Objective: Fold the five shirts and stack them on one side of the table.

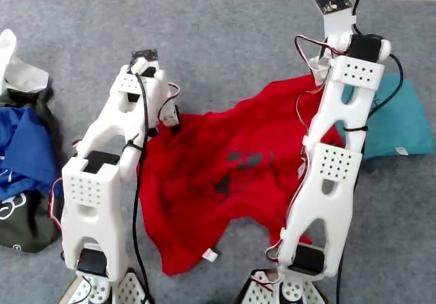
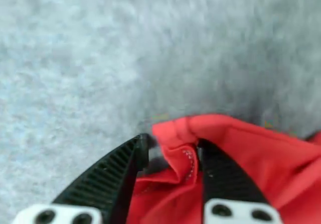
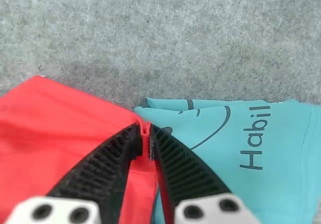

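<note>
High view | arms (image 1: pixel 327 174) extended; right jaws pinching red shirt (image 1: pixel 225 174)

A red shirt (image 1: pixel 225 174) lies spread and wrinkled in the middle of the grey tabletop (image 1: pixel 225 38), with a dark print near its centre and a small white tag (image 1: pixel 210 255) at its lower edge. A teal shirt (image 1: pixel 402 123) lies folded at the right of the frame, touching the red one's upper right corner. At the left edge sits a heap with a blue shirt (image 1: pixel 27 147), a dark shirt (image 1: pixel 24 225) and a white shirt (image 1: pixel 20 76). The left arm (image 1: pixel 102 174) rises from the lower left to the red shirt's upper left edge. The right arm (image 1: pixel 330 174) stretches from the bottom across the shirt to its upper right corner.
</note>
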Motion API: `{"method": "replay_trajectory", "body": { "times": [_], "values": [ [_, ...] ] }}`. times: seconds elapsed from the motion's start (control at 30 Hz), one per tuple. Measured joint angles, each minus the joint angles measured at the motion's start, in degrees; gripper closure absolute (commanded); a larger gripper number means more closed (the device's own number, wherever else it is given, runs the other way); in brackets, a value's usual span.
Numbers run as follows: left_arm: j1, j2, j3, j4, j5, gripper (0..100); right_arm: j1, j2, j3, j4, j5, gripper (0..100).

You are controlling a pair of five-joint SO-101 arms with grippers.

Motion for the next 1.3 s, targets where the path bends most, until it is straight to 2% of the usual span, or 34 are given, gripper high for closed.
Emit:
{"method": "replay_trajectory", "body": {
  "times": [0.13, 0.3, 0.53, 0.67, 0.73, 1.03, 1.3],
  "values": [
    [-4.3, 0.4, -3.7, -2.5, -0.5, 75, 0.0, 0.0, 0.0, 0.0, 0.0, 98.4],
    [-9.7, 0.6, -9.1, -3.1, -5.8, 72, 0.0, 0.0, 0.0, 0.0, 0.0, 98.4],
    [-10.4, 0.6, -14.9, -0.1, -11.4, 72, 0.0, 0.0, 0.0, 0.0, 0.0, 98.4],
    [-10.3, 0.6, -21.5, 3.3, -11.9, 73, 0.0, 0.0, 0.0, 0.0, 0.0, 98.4],
    [-10.2, 0.6, -24.7, 3.5, -9.4, 73, 0.0, 0.0, 0.0, 0.0, 0.0, 98.4],
    [-5.1, 7.9, -27.3, 3.5, 12.2, 73, 0.0, 0.0, 0.0, 0.0, 0.0, 98.4],
    [-3.8, 18.3, -32.0, 3.6, 17.6, 73, 0.0, 0.2, 0.0, 0.0, 0.0, 98.4]
  ]
}}
